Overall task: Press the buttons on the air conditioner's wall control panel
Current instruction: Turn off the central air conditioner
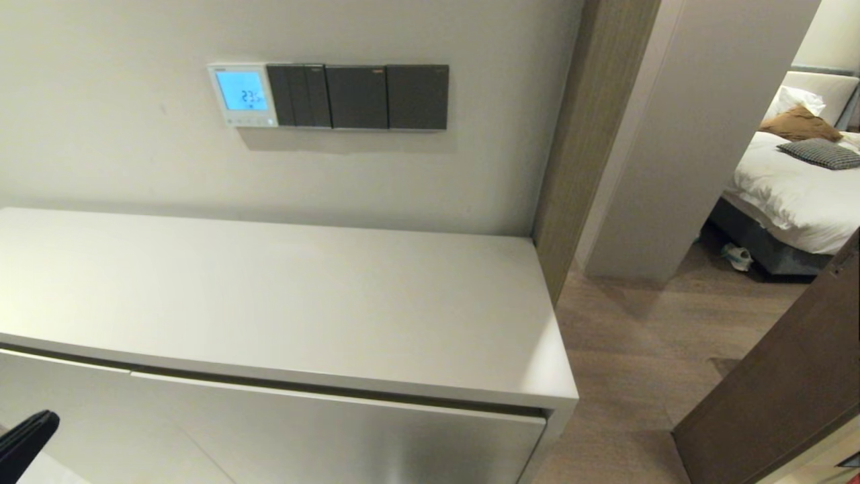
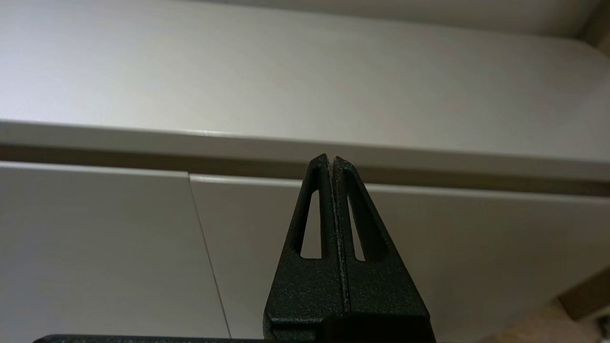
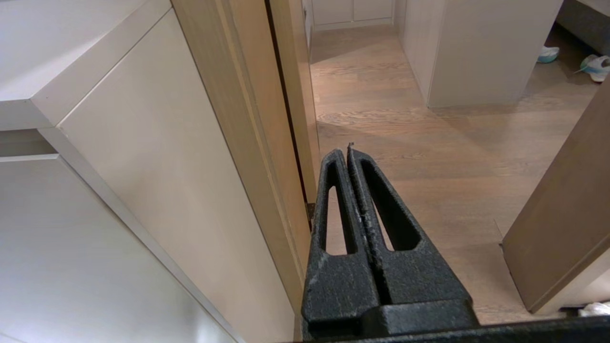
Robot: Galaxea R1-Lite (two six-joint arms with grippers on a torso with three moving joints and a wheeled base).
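The white square air conditioner control panel (image 1: 242, 95) hangs on the wall above the cabinet, its screen glowing light blue with digits. The strip of tiny buttons (image 1: 247, 122) runs along its lower edge. My left gripper (image 1: 27, 433) shows at the bottom left corner of the head view, low in front of the cabinet, far below the panel. In the left wrist view it (image 2: 331, 159) is shut and empty, pointing at the cabinet's front edge. My right gripper (image 3: 347, 151) is shut and empty, low beside the cabinet's right end; it is out of the head view.
Three dark grey switch plates (image 1: 357, 97) sit right of the panel. A long white cabinet (image 1: 282, 302) stands against the wall below. A wooden door frame (image 1: 578, 134) and an open door (image 1: 779, 390) are at the right, with a bed (image 1: 793, 181) beyond.
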